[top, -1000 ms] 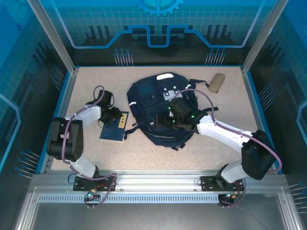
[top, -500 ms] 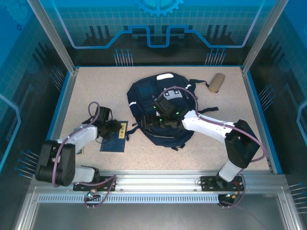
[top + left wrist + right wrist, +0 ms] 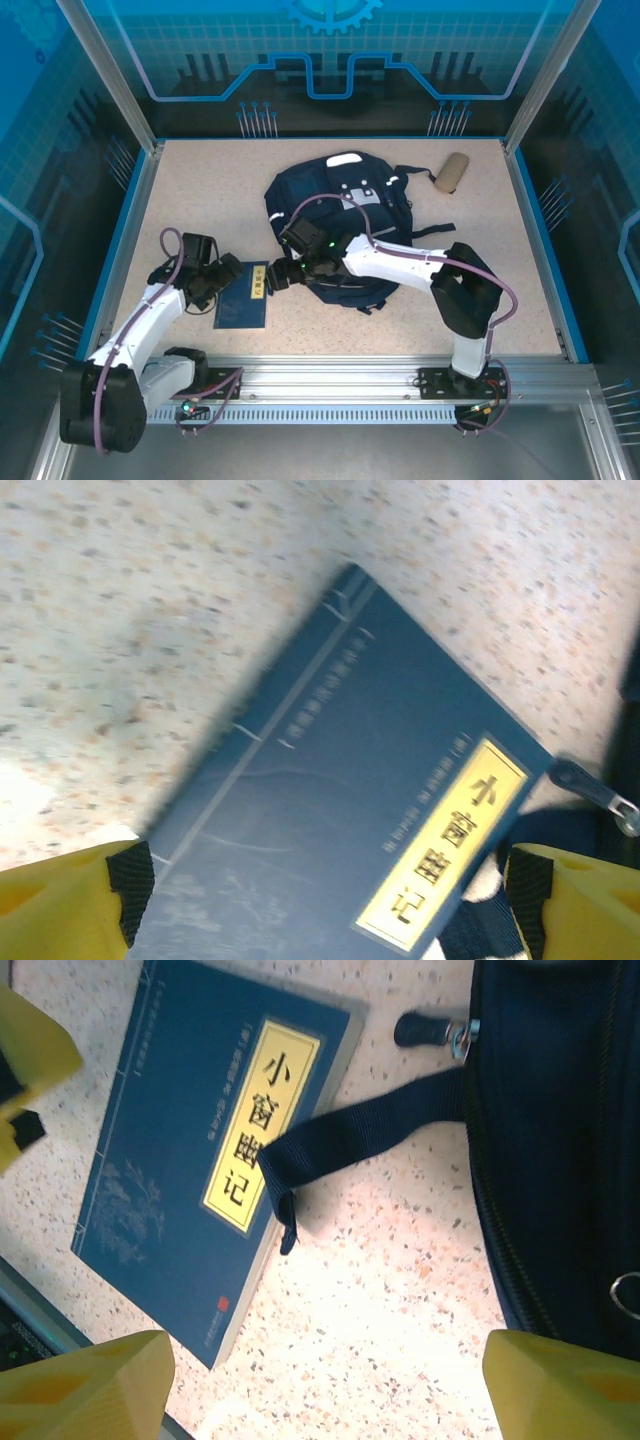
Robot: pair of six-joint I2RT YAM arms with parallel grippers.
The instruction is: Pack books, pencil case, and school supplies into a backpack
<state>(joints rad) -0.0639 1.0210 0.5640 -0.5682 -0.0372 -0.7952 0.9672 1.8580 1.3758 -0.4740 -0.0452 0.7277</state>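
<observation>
Navy-blue book (image 3: 330, 810) with a yellow title label lies flat on the speckled surface (image 3: 190, 190) beneath the left hand (image 3: 320, 895), whose yellow fingers stand wide apart over it, gripping nothing. Just beside it, the right hand (image 3: 325, 1385) hangs with its fingers also spread and empty, over the gap between the book and the backpack (image 3: 345, 205). A dark strap (image 3: 350, 1135) from the backpack ends on the book's edge. The tan pencil case (image 3: 452, 172) lies well apart, beyond the backpack at the far right.

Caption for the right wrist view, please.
Open right pincer above a blue book; a backpack strap overlaps its edge.
</observation>
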